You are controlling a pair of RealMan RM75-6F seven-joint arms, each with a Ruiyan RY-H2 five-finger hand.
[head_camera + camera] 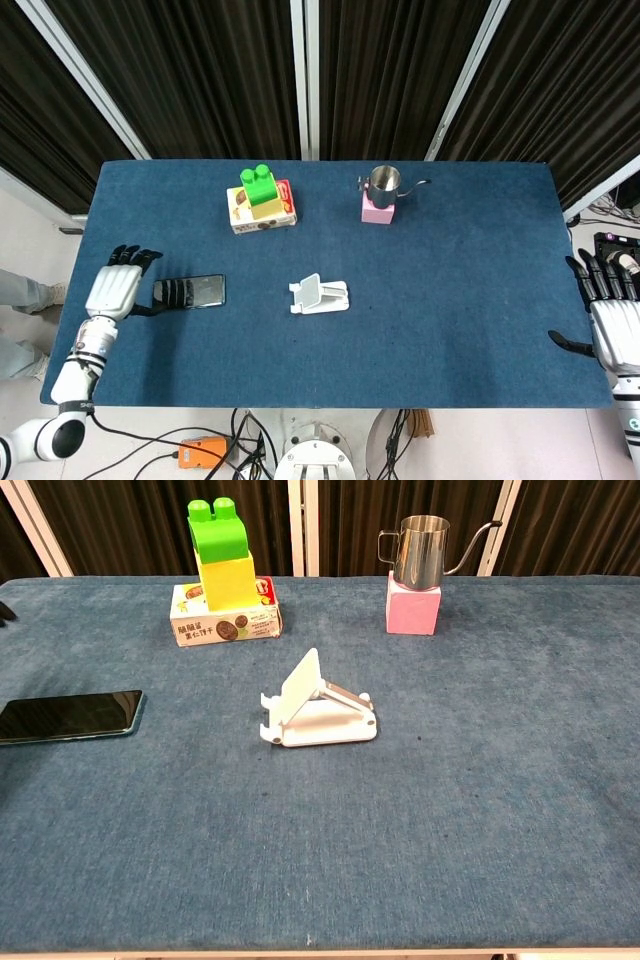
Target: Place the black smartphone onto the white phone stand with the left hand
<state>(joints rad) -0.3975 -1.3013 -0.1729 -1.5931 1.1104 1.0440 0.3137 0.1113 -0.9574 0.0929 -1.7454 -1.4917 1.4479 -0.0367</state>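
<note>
On the blue worktop (480, 300) there is one black smartphone (189, 292), lying flat, and one white phone stand (320, 295). One printed snack box (262, 213) carries a stack of two toy blocks: one yellow block (226, 578) and one green block (217, 526) on top of it. There is one pink cube (377, 209), with one steel pitcher (385, 182) standing on it. Two robot hands show: one left hand (113, 291) and one right hand (610, 322).

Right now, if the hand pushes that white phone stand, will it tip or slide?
The phone stand would probably slide, since its flat base sits low on the tablecloth. Pushed high on its raised back, it might tip. It looks light and stiff.
</note>
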